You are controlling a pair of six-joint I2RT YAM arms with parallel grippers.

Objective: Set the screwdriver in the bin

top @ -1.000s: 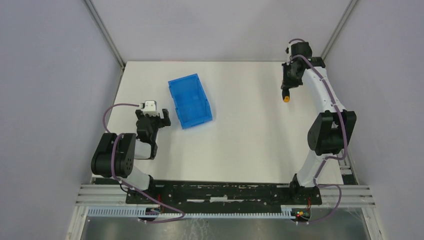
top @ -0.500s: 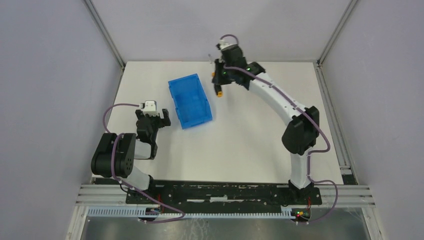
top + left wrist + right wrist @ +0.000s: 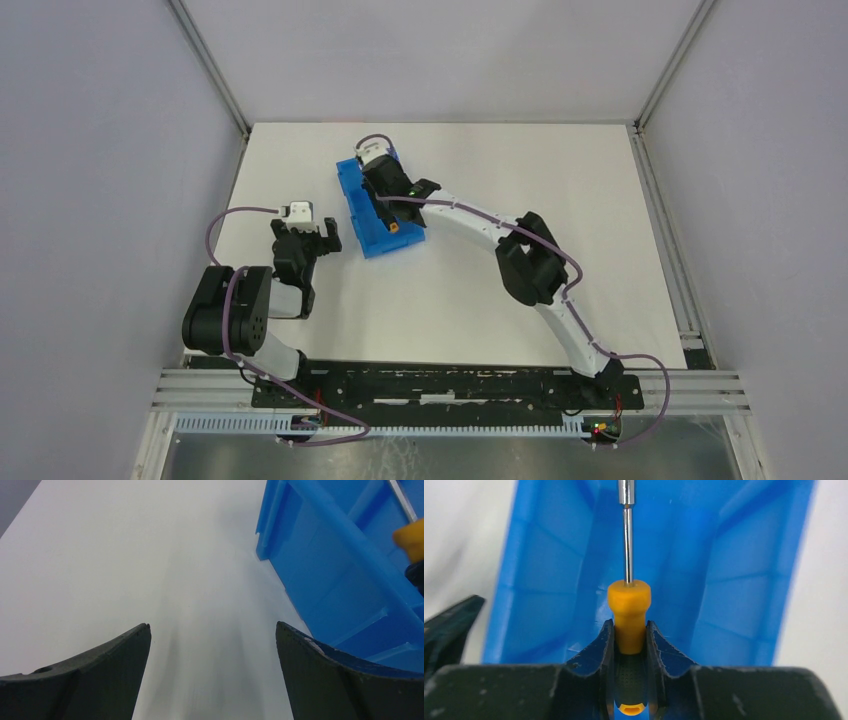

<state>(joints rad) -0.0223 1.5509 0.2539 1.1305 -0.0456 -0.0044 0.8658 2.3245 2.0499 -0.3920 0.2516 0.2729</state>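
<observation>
The blue bin sits left of the table's middle. My right gripper hangs over the bin's inside, shut on the screwdriver. In the right wrist view the fingers clamp the orange-and-black handle, and the grey shaft points away over the bin floor. My right gripper holds it above the floor. My left gripper is open and empty on the table left of the bin. In the left wrist view the bin wall and an orange bit of the handle show at the right.
The white table is walled by grey panels with metal frame posts at the back corners. The right arm stretches diagonally across the table's middle. The rail with the arm bases runs along the near edge.
My right arm has swung from the far right corner leftward, carrying the screwdriver, and now holds it over the bin. The left arm and the bin have not moved.
</observation>
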